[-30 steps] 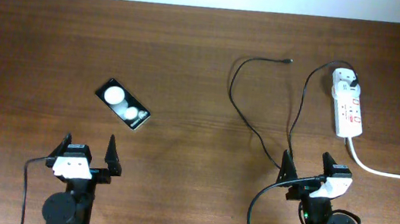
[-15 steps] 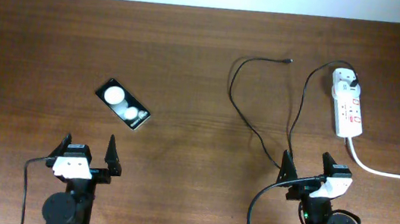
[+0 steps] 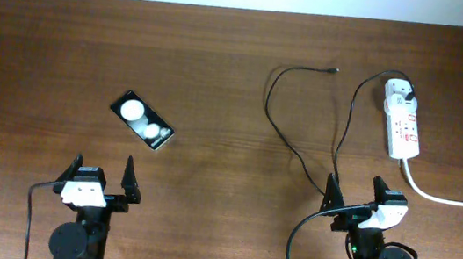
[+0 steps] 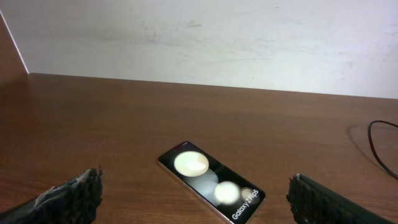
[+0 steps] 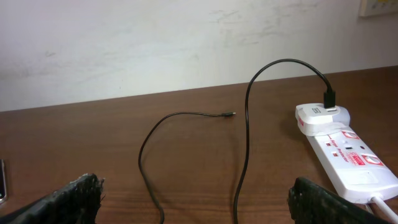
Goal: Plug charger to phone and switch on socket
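**Charger**. We list a thin black cable lying loose on the right half of the table. Its black plug is already seated in the far end of the socket, so we judge that end of the job done. Its connector tip lies free on the far side, pointing right, well apart from the phone. One loop trails toward the near edge beside the right gripper; we cannot tell whether it touches the finger there.

**Phone**. A flat black slab on the left half, face up and lying at a slant. We note two white circles and small lettering. Nothing is plugged into it.

**Socket**. A white power strip at the far right, running near to far. Its red switches sit on top, and we cannot read whether any is on. A thick white cord leaves its near end toward the right edge.

**Left gripper**. At the near edge, facing the phone, fingers spread wide and holding nothing. We judge it placed to steady the phone.

**Right gripper**. At the near edge, facing the cable and the strip, fingers likewise spread and empty. We judge it placed to fetch the tip, and nothing is grasped yet.
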